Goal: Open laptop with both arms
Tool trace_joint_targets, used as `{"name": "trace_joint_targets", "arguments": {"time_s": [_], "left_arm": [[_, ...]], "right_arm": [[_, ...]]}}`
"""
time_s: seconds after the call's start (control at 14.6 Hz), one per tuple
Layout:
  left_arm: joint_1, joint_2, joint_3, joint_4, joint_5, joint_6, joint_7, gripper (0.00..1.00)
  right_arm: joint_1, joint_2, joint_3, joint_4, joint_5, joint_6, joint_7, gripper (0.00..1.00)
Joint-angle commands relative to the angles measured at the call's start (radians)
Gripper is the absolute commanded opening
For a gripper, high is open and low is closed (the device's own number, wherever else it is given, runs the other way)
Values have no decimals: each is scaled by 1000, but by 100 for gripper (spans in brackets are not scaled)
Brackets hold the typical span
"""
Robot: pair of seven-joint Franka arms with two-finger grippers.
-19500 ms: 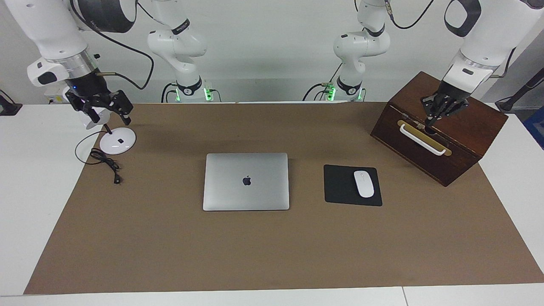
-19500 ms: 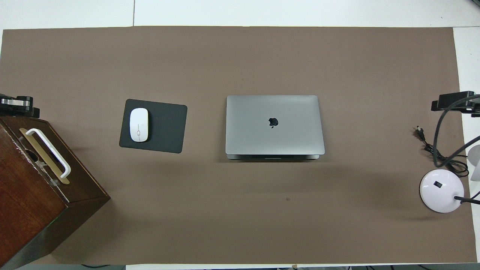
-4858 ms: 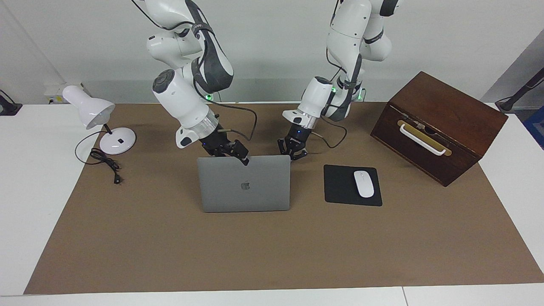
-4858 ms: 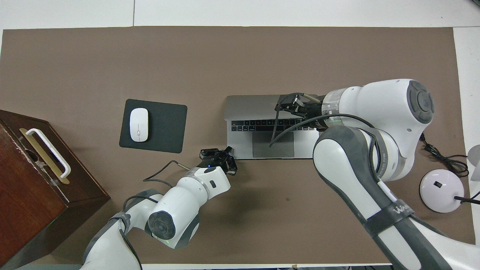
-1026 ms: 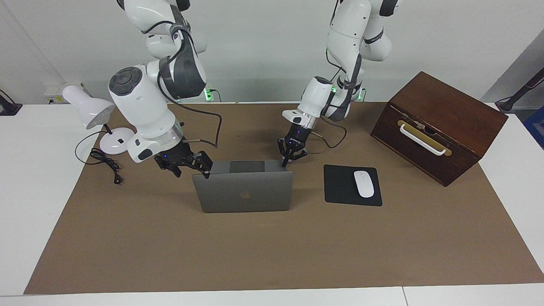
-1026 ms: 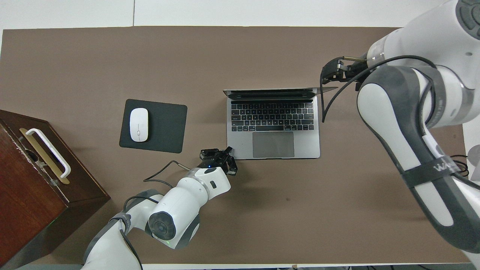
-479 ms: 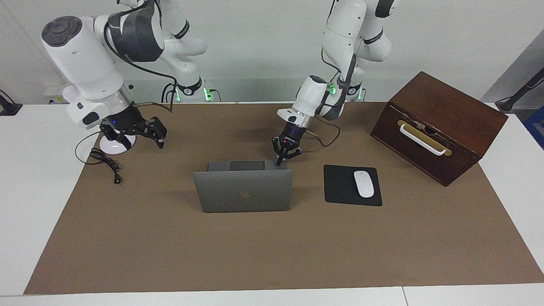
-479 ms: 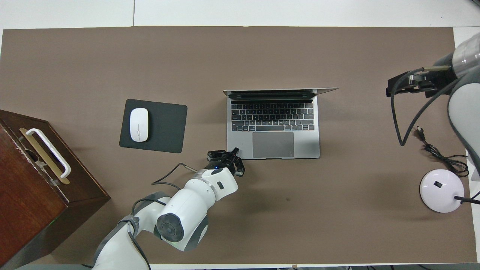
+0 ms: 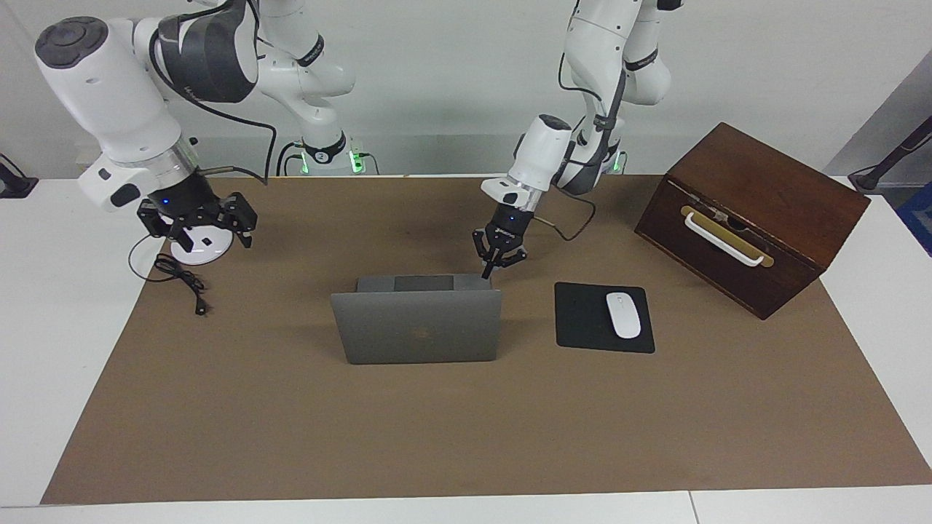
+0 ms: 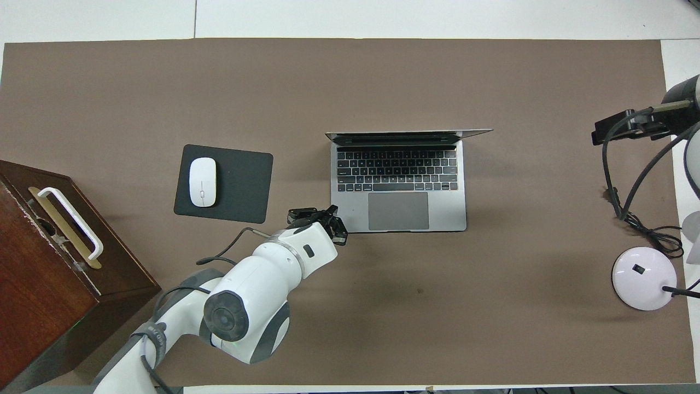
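The silver-grey laptop (image 9: 419, 327) stands open in the middle of the brown mat, its lid about upright. Its keyboard and trackpad show in the overhead view (image 10: 398, 210). My left gripper (image 9: 498, 263) hangs low over the base's corner nearest the robots, toward the left arm's end; it also shows in the overhead view (image 10: 320, 218). I cannot tell whether it touches the base. My right gripper (image 9: 196, 227) is open and empty, up near the lamp's cable at the right arm's end, well clear of the laptop; the overhead view (image 10: 623, 128) shows it too.
A black mouse pad (image 9: 582, 320) with a white mouse (image 9: 623, 314) lies beside the laptop toward the left arm's end. A brown wooden box (image 9: 757, 218) with a white handle stands at that end. A white lamp base (image 10: 642, 276) and its cable (image 9: 182, 280) lie at the right arm's end.
My right gripper has left the lid and swung out to the lamp. The left gripper has risen a little at the base's corner. The lid stays upright.
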Motion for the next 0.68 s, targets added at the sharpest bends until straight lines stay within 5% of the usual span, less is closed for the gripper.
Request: {"name": "trace_joint_targets", "arguments": {"time_s": [0.0,0.62], "left_arm": [[32,-116,-3,-2,-20,-172,-4,0],[198,-291,0,139,-17,-698,18,0]], "right_arm": [[-19,-15,12,-16,-37,-2,-47,100],[-44,-116,14,-42,-19,-83,-26,100]]}}
